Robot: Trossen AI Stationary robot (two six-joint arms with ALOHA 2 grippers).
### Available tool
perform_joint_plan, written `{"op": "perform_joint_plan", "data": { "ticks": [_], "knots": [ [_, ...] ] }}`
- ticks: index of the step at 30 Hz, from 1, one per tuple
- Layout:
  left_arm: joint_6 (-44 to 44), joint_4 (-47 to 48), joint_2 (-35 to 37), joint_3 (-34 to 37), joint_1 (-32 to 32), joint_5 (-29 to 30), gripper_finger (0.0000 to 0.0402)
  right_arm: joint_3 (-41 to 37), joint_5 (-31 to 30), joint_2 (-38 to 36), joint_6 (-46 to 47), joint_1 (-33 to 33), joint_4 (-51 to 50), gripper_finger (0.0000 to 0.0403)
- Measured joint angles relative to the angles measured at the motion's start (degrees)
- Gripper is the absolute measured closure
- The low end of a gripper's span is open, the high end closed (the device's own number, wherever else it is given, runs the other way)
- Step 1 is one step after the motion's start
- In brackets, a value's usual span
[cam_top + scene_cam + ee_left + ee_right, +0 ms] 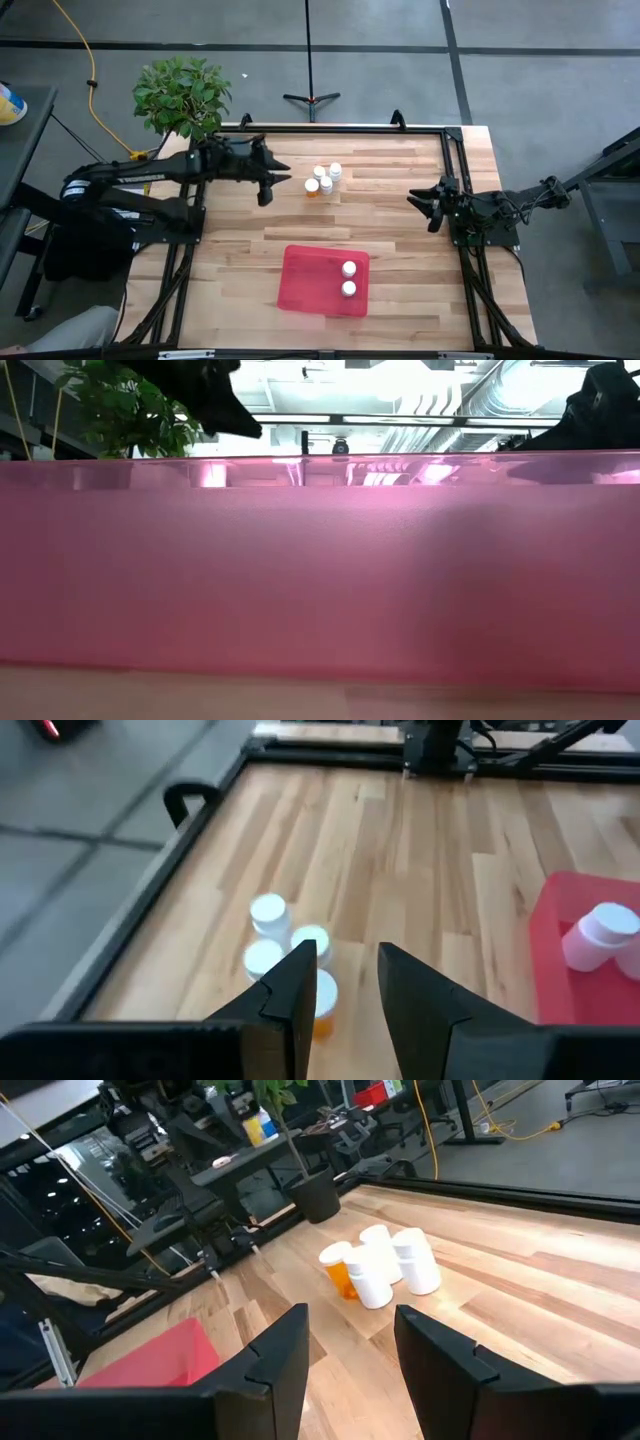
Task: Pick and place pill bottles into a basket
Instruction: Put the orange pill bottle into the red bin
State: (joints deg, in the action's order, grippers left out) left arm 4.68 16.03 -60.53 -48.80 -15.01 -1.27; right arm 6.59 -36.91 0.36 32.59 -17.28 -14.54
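Observation:
Several pill bottles (322,180) with white caps stand upright in a tight cluster on the wooden table, at the far middle; one has an orange body (322,1000). Two more bottles (348,278) lie in the red tray (305,275) near the front edge. My left gripper (272,186) is open and empty, just left of the cluster; in its wrist view (345,975) the bottles show right beyond its fingertips. My right gripper (425,203) is open and empty at the table's right, facing the cluster (380,1270).
A potted plant (182,95) stands at the table's far left corner, behind my left arm. The red tray's wall (320,570) fills the low view. Bare wood lies between the cluster and the tray. A black frame rail (340,128) runs along the far edge.

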Motion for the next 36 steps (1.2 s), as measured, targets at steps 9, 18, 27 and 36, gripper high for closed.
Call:
{"op": "perform_joint_plan", "data": {
  "ticks": [9,18,27,36],
  "knots": [
    [-2.2,-0.8,-7.0,-3.3,-1.5,-5.9,0.0257,0.0,0.0,0.0,0.7,0.0,-0.4,0.0263],
    [-3.5,16.9,-16.5,-16.1,-1.5,-5.8,0.0257,0.0,-0.1,0.0,2.8,0.0,-0.8,0.0263],
    [-3.8,23.1,-22.4,-24.0,-1.5,-7.4,0.0257,0.0,-0.1,0.0,4.0,0.0,-1.1,0.0263],
    [-4.3,24.9,-22.7,-24.4,-1.5,-8.2,0.0208,0.0,0.2,0.0,6.2,0.0,-2.0,0.0263]
  ]
}}
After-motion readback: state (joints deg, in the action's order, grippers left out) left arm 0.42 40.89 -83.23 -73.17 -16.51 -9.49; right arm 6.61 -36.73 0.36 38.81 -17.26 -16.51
